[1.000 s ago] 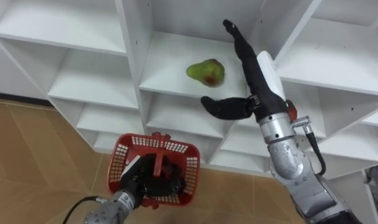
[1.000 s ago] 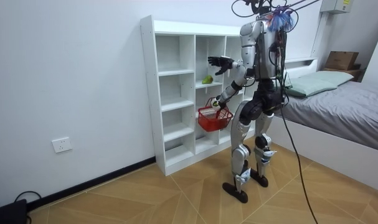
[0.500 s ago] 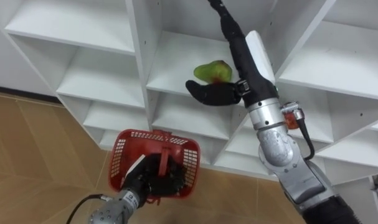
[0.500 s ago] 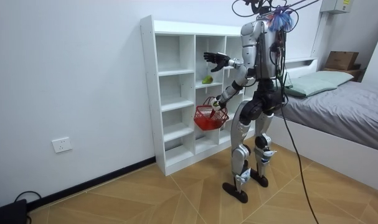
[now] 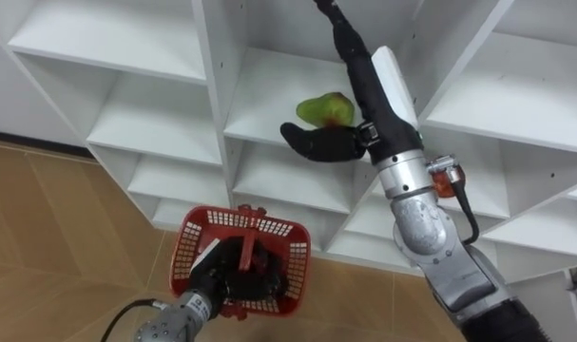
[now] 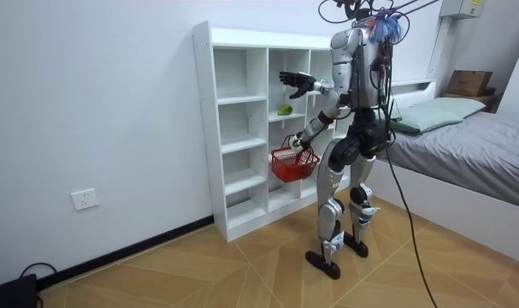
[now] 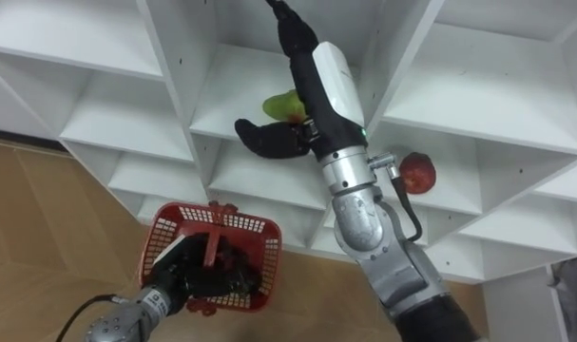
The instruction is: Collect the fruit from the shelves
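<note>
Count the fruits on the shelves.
2. A green fruit on the shelf behind the right hand; a red fruit in the compartment right of the arm. Others may be hidden.

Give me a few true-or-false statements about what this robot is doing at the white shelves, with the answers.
1. The left robot hand holds the red basket by its handle. True.
2. The green fruit is in the basket. False: it lies on a shelf of the white closet.
3. The right robot hand is shut on the green fruit. False: it is open, fingers straight, beside the fruit.
4. A red fruit lies on a shelf further right. True.
</note>
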